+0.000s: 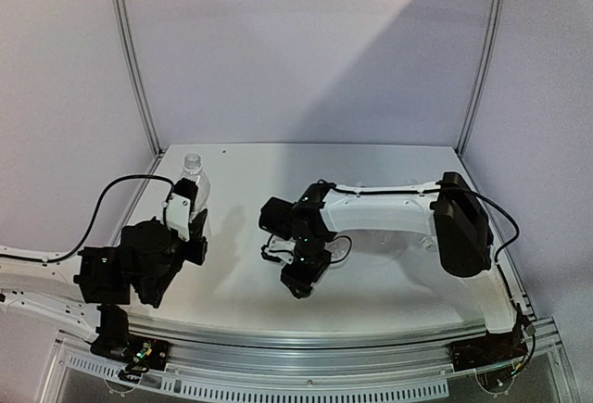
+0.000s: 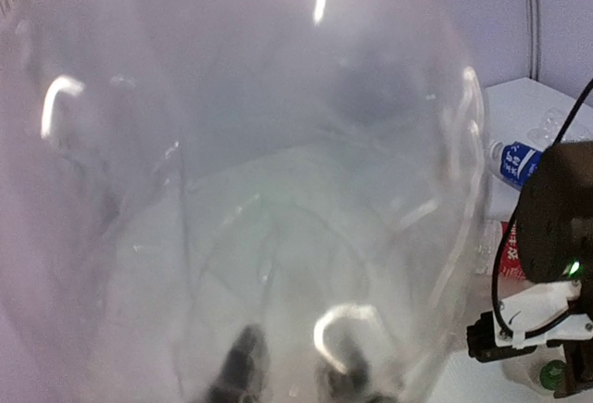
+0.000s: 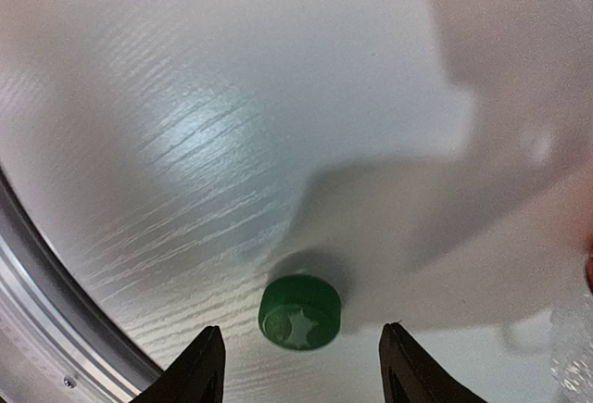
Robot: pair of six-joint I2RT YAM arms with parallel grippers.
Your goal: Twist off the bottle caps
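A green bottle cap (image 3: 299, 312) lies on the white table, top face up. My right gripper (image 3: 301, 366) stands open just above it, one fingertip on each side, neither touching it. In the top view that gripper (image 1: 298, 283) points down at the table's middle front. My left gripper (image 1: 188, 208) is shut on an unlabelled clear bottle (image 1: 192, 176), held upright at the left. That bottle (image 2: 250, 171) fills the left wrist view, with the dark fingers (image 2: 236, 371) blurred behind its wall. The green cap (image 2: 553, 372) also shows at the lower right there.
A blue-label bottle (image 2: 517, 162) and a red-label bottle (image 2: 508, 253) lie on the table behind the right arm (image 2: 556, 227). The metal rail (image 3: 37, 264) of the table's near edge runs close to the left of the cap. Enclosure walls stand behind and at both sides.
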